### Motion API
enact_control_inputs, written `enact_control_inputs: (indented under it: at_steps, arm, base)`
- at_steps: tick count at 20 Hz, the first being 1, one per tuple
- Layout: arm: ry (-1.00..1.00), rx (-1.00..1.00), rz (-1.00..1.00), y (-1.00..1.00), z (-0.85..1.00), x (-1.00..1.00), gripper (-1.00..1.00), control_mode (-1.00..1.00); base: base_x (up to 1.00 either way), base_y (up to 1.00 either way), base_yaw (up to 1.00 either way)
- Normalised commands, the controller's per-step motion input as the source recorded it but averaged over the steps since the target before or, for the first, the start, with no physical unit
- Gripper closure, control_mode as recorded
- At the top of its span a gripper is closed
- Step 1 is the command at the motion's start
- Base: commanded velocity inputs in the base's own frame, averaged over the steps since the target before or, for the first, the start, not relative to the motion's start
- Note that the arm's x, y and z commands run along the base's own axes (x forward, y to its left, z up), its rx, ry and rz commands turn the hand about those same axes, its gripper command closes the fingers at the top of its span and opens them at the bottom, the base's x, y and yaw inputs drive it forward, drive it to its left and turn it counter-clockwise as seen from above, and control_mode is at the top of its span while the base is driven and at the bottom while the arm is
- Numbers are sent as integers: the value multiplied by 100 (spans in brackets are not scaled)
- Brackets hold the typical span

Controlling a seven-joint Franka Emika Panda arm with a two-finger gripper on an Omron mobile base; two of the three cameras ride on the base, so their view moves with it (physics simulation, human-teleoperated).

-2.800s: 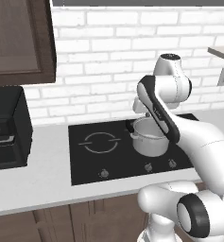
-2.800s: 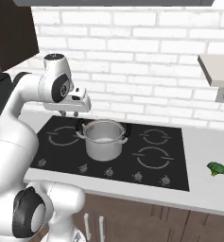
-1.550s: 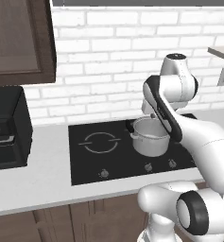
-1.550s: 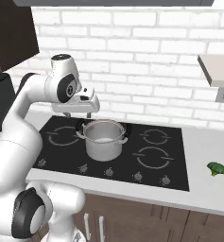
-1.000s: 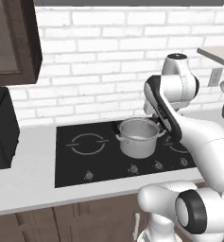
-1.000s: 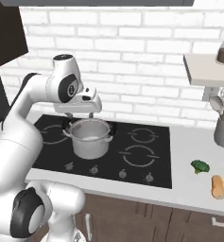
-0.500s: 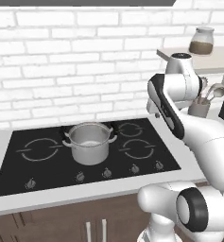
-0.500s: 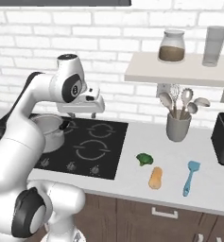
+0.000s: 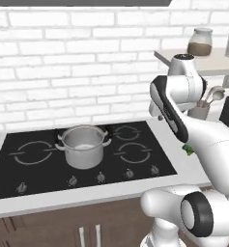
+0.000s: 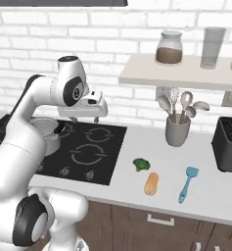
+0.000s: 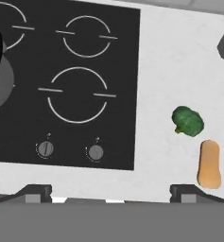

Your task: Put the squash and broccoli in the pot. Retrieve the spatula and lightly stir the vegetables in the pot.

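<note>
Squash: smooth, orange, elongated and rounded, lying on the pale matte counter right of the hob, just near of the broccoli, not touching it. Broccoli dark green, lumpy, a small knobbly clump, between the hob's right edge and the squash. Spatula slim, light blue, flat-bladed, lying right of the squash, well apart from it, blade end toward the far side. Pot round, shiny steel, two loop handles, pale inside, standing on the glossy black hob at its middle ring. Gripper hanging above the hob's right rings, jaws spread wide, pinching nothing; in the hand view, dark tips far apart near the bottom, with broccoli and squash at right. Grey crock of metal spoons and a whisk at the far side of the counter below a pale shelf. White brick wall behind.
</note>
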Motion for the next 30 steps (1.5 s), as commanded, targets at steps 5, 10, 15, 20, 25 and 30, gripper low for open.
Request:
enact_control_inputs:
  at_steps: [5, 10, 15, 20, 25, 30]
  arm:
    - [0, 0, 0, 0, 0, 0, -100, 100]
    - [0, -7, 0, -8, -26, -7, -100, -100]
    - [7, -21, -15, -91, -100, -6, -100, -100]
    - [13, -29, -17, -75, -100, 34, -100, -100]
    - [14, -30, 0, -12, -83, 41, -100, -100]
    - [15, -3, 0, -25, -41, 50, -100, -100]
  base:
    - [0, -33, 0]
    - [0, 0, 0]
    - [0, 0, 0]
    - [0, 0, 0]
    - [0, 0, 0]
    - [0, 0, 0]
